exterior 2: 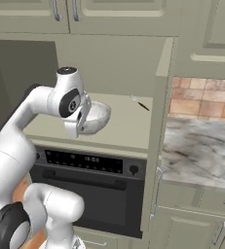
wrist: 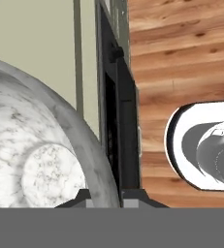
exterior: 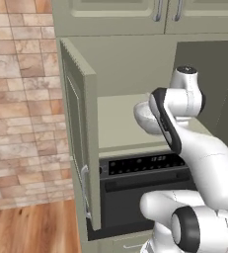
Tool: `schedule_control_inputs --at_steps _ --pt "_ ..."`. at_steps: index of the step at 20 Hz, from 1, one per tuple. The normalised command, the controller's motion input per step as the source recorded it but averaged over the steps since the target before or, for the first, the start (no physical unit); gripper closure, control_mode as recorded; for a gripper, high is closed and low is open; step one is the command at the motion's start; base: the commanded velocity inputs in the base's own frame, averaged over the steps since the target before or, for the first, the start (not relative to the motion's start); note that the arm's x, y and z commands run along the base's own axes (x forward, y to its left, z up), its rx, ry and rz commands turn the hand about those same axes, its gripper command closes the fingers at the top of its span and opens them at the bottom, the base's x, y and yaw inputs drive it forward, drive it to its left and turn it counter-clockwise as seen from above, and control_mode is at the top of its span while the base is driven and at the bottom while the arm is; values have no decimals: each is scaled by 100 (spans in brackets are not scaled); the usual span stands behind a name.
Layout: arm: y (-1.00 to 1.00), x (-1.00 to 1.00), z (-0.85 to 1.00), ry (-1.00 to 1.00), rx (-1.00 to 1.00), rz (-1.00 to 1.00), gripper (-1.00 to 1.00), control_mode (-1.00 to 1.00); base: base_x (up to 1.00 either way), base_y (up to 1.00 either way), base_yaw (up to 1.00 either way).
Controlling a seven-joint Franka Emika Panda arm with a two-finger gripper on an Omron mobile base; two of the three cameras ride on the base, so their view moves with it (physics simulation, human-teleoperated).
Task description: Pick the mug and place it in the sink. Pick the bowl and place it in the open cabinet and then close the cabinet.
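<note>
The grey-white marbled bowl (exterior 2: 98,116) hangs tilted just above the shelf (exterior 2: 126,127) inside the open sage-green cabinet (exterior: 80,133). My gripper (exterior 2: 83,120) is shut on the bowl's rim at its left side. In the hand view the bowl (wrist: 40,145) looms large at the left, and its rim runs down between my fingertips, where the gripper (wrist: 106,196) pinches it. From the left base view the bowl (exterior: 143,116) peeks out behind my forearm. Both cabinet doors stand swung outward, the right one edge-on (exterior 2: 155,146). The mug and the sink are out of view.
A black built-in oven (exterior 2: 84,165) sits right under the shelf. A small dark utensil (exterior 2: 142,105) lies at the shelf's back right. Closed upper doors (exterior: 157,12) hang overhead. A marbled counter (exterior 2: 196,155) lies to the right, a brick wall (exterior: 21,99) and wood floor (exterior: 31,227) to the left.
</note>
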Motion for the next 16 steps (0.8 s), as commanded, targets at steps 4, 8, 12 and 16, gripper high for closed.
schedule_control_inputs --at_steps 4,8,12,16 --pt "0 34 -26 0 0 2 100 -100 0 0 0" --pt "0 31 -37 0 0 2 100 -100 0 0 0" --pt "0 38 -31 -3 0 1 100 -100 0 0 0" --pt "0 45 -28 -2 0 0 100 -100 0 0 0"
